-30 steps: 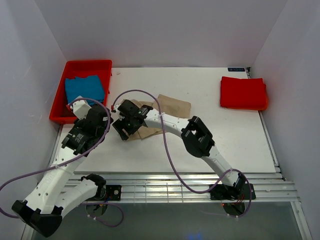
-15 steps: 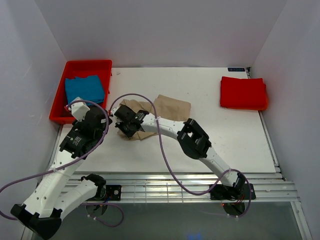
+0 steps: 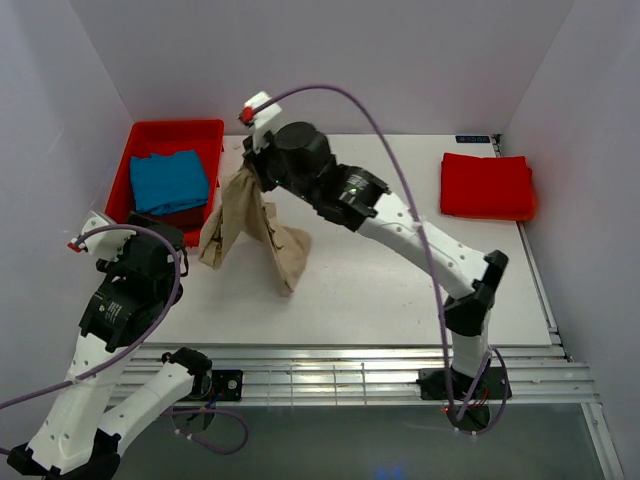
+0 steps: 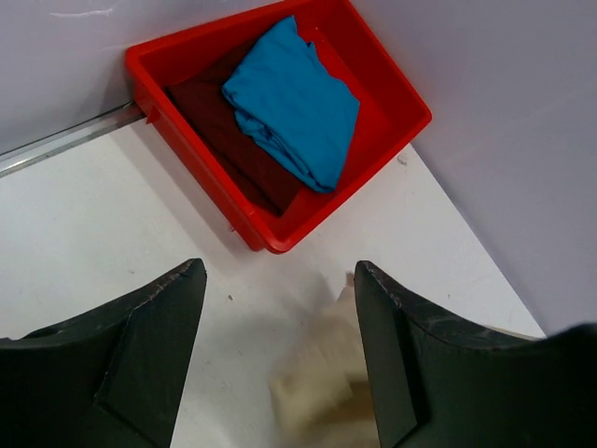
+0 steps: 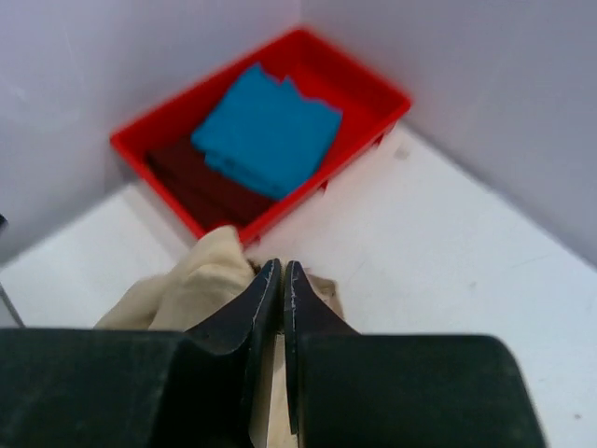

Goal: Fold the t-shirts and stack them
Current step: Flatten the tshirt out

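My right gripper (image 3: 254,176) is shut on the tan-beige t-shirt (image 3: 246,226) and holds it up. The cloth hangs in two drooping lobes, its lower end touching the table (image 3: 400,280). In the right wrist view the jaws (image 5: 282,271) pinch together with tan cloth (image 5: 187,289) bunched beside and under them. My left gripper (image 3: 158,238) stands open at the near left, with the blurred tan shirt (image 4: 322,392) low between its fingers (image 4: 280,280), apart from them. The blue t-shirt (image 3: 168,180) lies in the red tray (image 3: 175,130). The folded red t-shirt (image 3: 486,186) rests at the far right.
The red tray (image 4: 280,238) sits in the back left corner against the walls, with a dark red cloth (image 4: 233,140) under the blue shirt (image 4: 294,98). White walls close in three sides. A slatted metal rail (image 3: 330,365) runs along the near edge.
My right gripper has shut on the tan shirt and lifted it off the table, up and towards the back. My left arm has drawn back towards the near left, still open.
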Action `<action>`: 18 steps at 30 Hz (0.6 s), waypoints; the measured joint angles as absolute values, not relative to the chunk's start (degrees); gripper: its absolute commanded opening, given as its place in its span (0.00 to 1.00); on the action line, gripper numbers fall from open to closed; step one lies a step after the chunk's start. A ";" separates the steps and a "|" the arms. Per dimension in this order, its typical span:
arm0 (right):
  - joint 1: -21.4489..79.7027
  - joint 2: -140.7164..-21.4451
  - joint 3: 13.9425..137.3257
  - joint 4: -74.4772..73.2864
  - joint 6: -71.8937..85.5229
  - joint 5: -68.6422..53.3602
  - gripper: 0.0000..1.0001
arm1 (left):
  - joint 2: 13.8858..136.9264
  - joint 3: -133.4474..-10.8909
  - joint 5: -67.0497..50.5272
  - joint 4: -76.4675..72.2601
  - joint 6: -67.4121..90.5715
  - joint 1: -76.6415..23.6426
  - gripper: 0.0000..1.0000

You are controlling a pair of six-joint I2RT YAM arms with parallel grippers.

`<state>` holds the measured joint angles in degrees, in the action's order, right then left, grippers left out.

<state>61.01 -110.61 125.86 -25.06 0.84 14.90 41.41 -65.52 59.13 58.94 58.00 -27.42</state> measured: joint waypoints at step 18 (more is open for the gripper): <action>47.31 -82.85 62.30 -25.52 15.57 36.64 0.38 | 50.54 -57.60 45.54 50.54 55.70 -27.42 0.74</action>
<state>47.31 -82.85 62.30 -25.52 15.57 36.64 50.54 -57.60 45.54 50.54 55.70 -27.42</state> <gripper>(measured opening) 0.249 0.745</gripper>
